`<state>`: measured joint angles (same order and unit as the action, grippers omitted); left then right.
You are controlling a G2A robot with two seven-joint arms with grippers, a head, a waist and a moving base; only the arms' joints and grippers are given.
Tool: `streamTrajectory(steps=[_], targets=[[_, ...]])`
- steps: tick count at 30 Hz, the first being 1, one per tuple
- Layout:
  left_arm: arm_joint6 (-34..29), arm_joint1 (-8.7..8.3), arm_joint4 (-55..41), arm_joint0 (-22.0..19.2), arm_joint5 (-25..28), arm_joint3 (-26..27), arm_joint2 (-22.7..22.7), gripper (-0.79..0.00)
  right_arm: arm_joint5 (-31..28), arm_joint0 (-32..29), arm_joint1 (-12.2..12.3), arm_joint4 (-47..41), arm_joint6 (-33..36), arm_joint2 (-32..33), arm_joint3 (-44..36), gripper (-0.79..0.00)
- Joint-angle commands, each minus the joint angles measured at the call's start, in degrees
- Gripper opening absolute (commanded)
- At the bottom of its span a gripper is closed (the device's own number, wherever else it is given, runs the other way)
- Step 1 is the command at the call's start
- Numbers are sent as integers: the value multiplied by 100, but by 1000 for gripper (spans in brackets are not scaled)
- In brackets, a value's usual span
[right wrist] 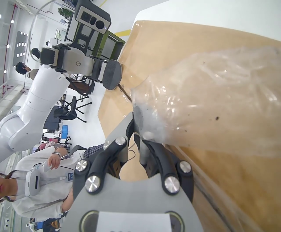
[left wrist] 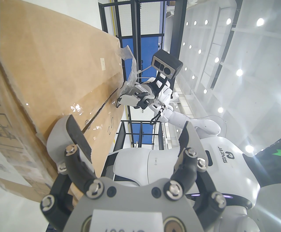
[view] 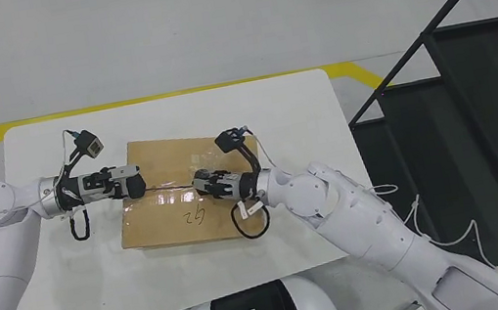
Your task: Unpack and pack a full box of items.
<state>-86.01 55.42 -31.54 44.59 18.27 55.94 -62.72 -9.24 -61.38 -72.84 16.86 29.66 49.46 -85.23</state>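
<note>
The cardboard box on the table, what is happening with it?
The robot is opening the closed cardboard box on the white table. Its right gripper is shut on a strip of clear tape, lifted off the centre seam. The left gripper is open, one finger against the box top near the seam. The box is not yet open.

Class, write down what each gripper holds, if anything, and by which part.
The right gripper is shut on the peeled-up end of the clear tape from the top of the box. The left gripper is open and holds nothing.
</note>
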Motion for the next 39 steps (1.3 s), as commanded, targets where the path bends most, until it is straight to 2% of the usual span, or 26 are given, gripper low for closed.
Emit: streamTrajectory(steps=[1, 5, 6, 7, 8, 14, 17, 25, 29, 39], targets=[[0, 0, 0, 0, 0, 0, 0, 0, 11, 13, -11, 2, -1, -12, 24, -785], [0, 0, 0, 0, 0, 0, 0, 0, 27, 46, -38, 8, 7, -42, 71, -785], [0, 0, 0, 0, 0, 0, 0, 0, 36, 57, -43, 16, 7, -45, 82, -591], [0, 0, 0, 0, 0, 0, 0, 0, 53, 68, -49, 28, 8, -49, 92, -160], [0, 0, 0, 0, 0, 0, 0, 0, 84, 83, -55, 49, 9, -52, 99, 0], [0, 0, 0, 0, 0, 0, 0, 0, 188, 146, -92, 90, 8, -76, 83, 0], [287, -14, -105, 106, -15, 141, -107, 0, 204, 161, -105, 105, 22, -76, 30, 0], [693, -228, -864, 442, 270, 180, -1160, 0, 183, 168, -130, 137, 54, -61, -97, 0], [916, -331, -1021, 630, 213, 60, -1617, 0, 139, 276, -167, 133, 66, -102, -93, 0], [1176, -396, -1026, 905, 42, -40, -1910, 0, 64, 952, -449, -34, 66, -624, 334, 0]])
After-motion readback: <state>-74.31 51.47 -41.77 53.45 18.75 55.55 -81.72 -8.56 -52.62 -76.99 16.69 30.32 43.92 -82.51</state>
